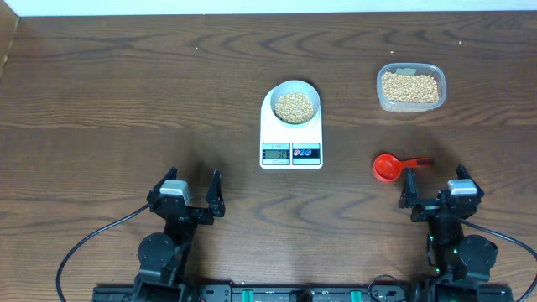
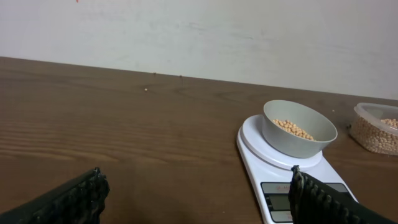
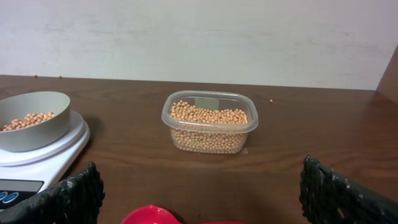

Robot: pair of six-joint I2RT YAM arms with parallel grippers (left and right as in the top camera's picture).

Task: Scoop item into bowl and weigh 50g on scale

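Spanning every view, the dark brown wooden tabletop (image 1: 101, 101) carries all the task's things. The left tool (image 1: 193, 189) and the right tool (image 1: 434, 184) sit near its front edge, jaws spread wide with nothing between them. The white flat rectangular kitchen scale (image 1: 270, 138) lies mid-tabletop. Its digits show about 50, so adding more beans could overshoot 50g. The clear rounded-rectangular plastic tub (image 1: 380, 91), far right, holds the stock; it looks light, and a hard dig might shove or tip it. The small round pale bluish-white bowl (image 1: 313, 88) stands on the scale's platform, where a knock from an arm could slide it off. The red plastic scoop (image 1: 387, 167) lies just ahead of the right tool, and a poor pinch on its thin handle may let it twist. The small round tan-yellow beans (image 1: 294, 107) in the bowl roll easily, so any spilt from a tilted scoop would scatter.
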